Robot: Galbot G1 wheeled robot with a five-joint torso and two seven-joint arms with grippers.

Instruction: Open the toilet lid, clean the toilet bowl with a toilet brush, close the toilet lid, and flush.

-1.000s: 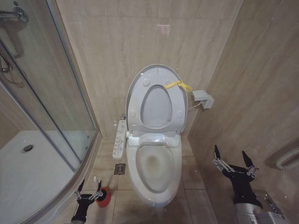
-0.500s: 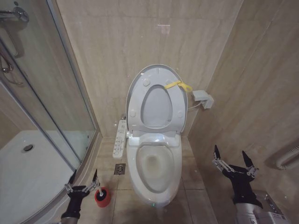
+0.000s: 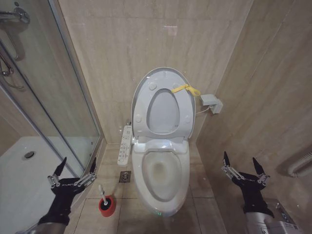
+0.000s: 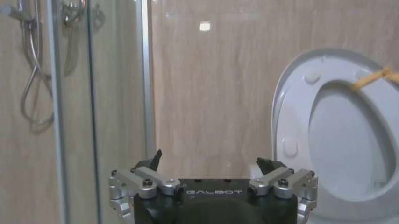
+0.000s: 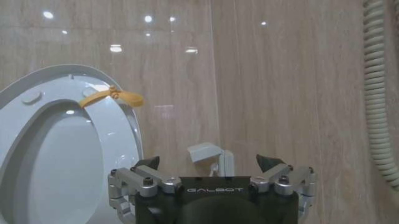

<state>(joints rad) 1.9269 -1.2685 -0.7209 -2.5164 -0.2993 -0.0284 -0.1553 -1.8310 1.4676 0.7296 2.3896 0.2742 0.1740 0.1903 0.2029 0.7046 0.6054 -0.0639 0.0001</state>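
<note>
We see the toilet lid (image 3: 162, 101) upright against the wall, the toilet bowl (image 3: 160, 176) uncovered. The toilet brush (image 3: 103, 195) stands in its red holder (image 3: 107, 206) on the floor left of the bowl. Our left gripper (image 3: 72, 171) hovers wide open and empty beside the shower glass (image 3: 48, 92); our right gripper (image 3: 243, 168), equally spread and empty, waits near the right wall.
</note>
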